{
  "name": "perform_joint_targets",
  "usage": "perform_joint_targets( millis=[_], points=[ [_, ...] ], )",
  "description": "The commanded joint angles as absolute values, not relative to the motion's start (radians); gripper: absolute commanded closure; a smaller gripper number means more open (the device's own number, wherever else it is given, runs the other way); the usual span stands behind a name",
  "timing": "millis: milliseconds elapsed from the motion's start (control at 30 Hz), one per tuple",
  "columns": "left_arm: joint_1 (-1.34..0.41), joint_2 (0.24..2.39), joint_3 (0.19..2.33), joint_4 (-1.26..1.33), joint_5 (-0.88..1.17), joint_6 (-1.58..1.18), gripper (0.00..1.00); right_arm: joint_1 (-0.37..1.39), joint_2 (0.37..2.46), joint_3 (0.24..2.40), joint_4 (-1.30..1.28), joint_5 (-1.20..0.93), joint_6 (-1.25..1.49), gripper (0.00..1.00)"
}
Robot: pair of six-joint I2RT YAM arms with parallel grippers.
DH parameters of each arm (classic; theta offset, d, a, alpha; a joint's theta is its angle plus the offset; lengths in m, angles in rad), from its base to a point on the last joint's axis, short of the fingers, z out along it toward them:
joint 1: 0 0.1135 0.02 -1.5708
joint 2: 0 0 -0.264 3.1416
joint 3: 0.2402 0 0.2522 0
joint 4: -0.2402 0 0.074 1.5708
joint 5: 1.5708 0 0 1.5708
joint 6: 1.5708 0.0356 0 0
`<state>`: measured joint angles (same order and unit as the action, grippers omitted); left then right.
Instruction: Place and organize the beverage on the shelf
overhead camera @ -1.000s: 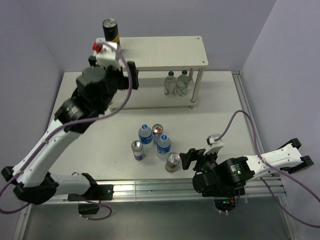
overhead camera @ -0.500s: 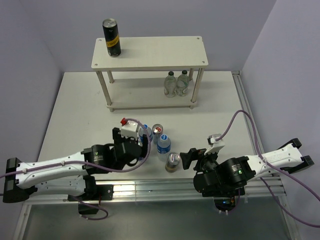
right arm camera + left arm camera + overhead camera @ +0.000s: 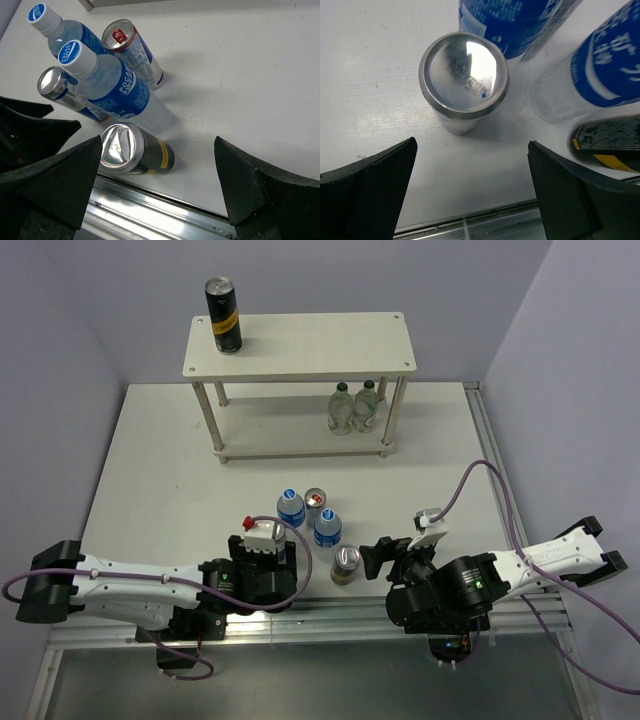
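Five drinks stand in a tight cluster on the table (image 3: 150, 470). The one being lined up appears to be the slim blue-and-silver can (image 3: 464, 82), upright just ahead of the left claw (image 3: 471, 150) and within the width of its gap. That claw's fingers are spread wide with nothing between them. Just right of the slim can stands a water bottle (image 3: 600, 65), and nearer the claw's right finger is a black-and-gold can (image 3: 607, 142). A second bottle (image 3: 510, 20) sits close beyond the slim can. The right claw (image 3: 157, 150) is also wide apart and empty, with that same black-and-gold can just in front of its gap. Well beyond both claws, the shelf (image 3: 300, 340) carries a shelved can (image 3: 224, 315) on its top board and two clear bottles (image 3: 343, 408) on the lower one. The main danger, as I judge it, is crowding. If the left claw advances, its right finger could clip the water bottle or the black-and-gold can and topple either one. A toppled drink could knock the others over or roll toward the metal rail (image 3: 150, 205). With both claws aimed at the same cluster, they could also strike each other.
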<state>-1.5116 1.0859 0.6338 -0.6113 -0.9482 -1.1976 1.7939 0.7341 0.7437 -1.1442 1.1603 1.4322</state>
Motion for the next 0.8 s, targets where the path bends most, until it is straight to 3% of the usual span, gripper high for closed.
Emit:
perform_joint_targets(
  millis=[0, 600, 733, 767],
  points=[
    [-1.513, 1.103, 0.595, -0.477, -0.999, -1.221, 0.01, 1.802, 0.735, 0.749, -1.152, 1.207, 1.465, 0.0],
    [-1.256, 1.195, 0.387, 0.156, -0.946, -0.847, 0.03, 1.804, 0.75, 0.747, -1.138, 1.207, 1.448, 0.0],
    [-1.24, 1.227, 0.377, 0.233, -0.93, -0.784, 0.17, 1.802, 0.755, 0.749, -1.138, 1.209, 1.448, 0.0],
    [-1.239, 1.232, 0.38, 0.238, -0.928, -0.779, 0.32, 1.804, 0.756, 0.749, -1.14, 1.209, 1.448, 0.0]
  ],
)
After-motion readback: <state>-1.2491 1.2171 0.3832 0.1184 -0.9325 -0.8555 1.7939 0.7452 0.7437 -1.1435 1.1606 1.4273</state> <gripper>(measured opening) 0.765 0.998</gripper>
